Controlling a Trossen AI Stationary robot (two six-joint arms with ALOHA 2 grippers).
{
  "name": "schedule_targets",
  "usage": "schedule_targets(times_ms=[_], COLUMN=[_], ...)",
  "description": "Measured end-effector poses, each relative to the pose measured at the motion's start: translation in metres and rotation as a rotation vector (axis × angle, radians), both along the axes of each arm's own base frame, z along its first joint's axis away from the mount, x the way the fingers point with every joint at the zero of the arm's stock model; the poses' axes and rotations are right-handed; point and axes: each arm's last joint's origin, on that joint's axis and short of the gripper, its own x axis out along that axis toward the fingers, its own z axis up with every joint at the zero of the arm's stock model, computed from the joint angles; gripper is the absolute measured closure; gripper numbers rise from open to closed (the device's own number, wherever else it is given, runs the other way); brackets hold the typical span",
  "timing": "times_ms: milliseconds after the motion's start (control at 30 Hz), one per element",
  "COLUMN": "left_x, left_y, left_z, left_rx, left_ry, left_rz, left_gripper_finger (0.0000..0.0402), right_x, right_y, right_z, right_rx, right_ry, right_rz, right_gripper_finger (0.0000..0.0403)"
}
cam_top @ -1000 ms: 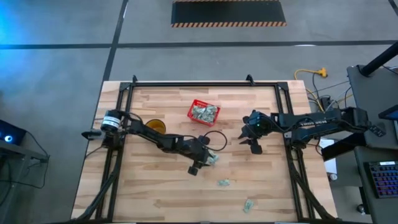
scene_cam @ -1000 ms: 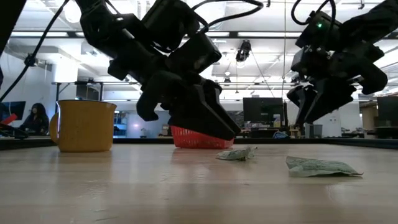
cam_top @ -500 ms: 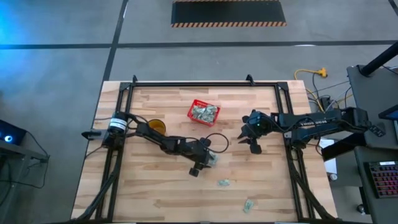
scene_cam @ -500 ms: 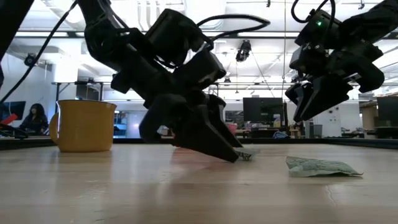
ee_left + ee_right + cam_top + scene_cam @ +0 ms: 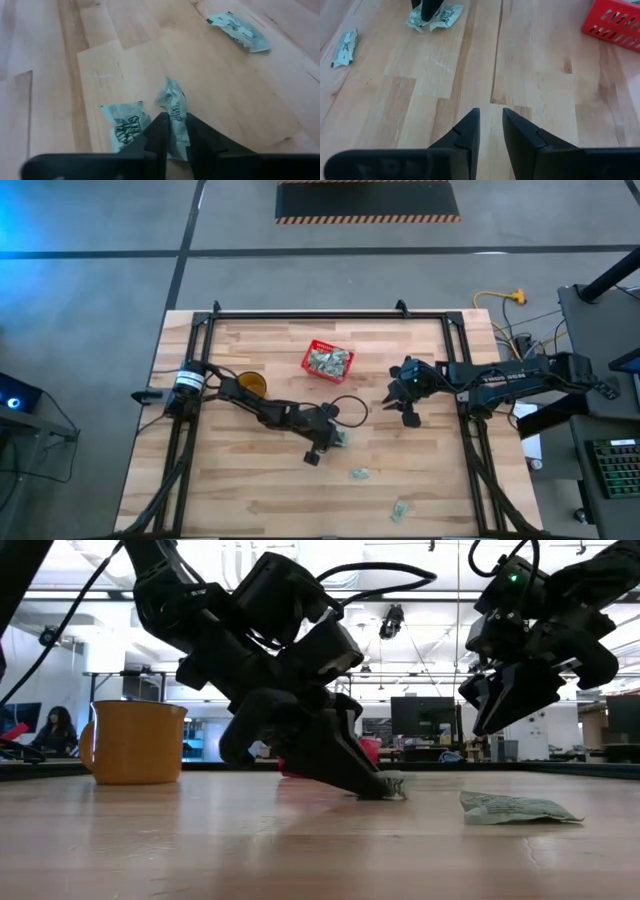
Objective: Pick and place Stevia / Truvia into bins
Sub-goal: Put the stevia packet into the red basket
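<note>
Pinching a crumpled pale green-and-white paper sachet [image 5: 172, 102] between its dark fingertips [image 5: 161, 131], the left gripper [image 5: 330, 442] presses down on the light wooden table [image 5: 240, 480] near its middle, with a second sachet [image 5: 125, 125] lying flat just beside it. Two more sachets [image 5: 360, 474] lie nearer the table's front edge, while the small bright red latticed plastic basket [image 5: 328, 360], already holding a heap of sachets, sits toward the far side, well apart from the yellow mug [image 5: 132, 743] at left. To the right, the right gripper [image 5: 408, 408] hangs above bare wood, its jaws narrowly parted and holding nothing.
</note>
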Motion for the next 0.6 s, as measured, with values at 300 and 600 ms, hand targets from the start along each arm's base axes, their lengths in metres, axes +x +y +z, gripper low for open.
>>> schedule_targets(times_ms=[300, 600], left_x=[0.005, -0.009], left_y=[-0.001, 0.013], left_z=[0.017, 0.059], left_rx=[-0.002, 0.275], left_ry=[-0.054, -0.1], left_rz=[-0.001, 0.293], left_gripper_finger=[0.0395, 0.0394], right_x=[0.0, -0.001], right_y=[0.0, 0.0], right_z=[0.0, -0.001], right_rx=[0.0, -0.004], right_ry=[0.0, 0.002], right_rz=[0.0, -0.003], right_gripper_finger=[0.0332, 0.0329])
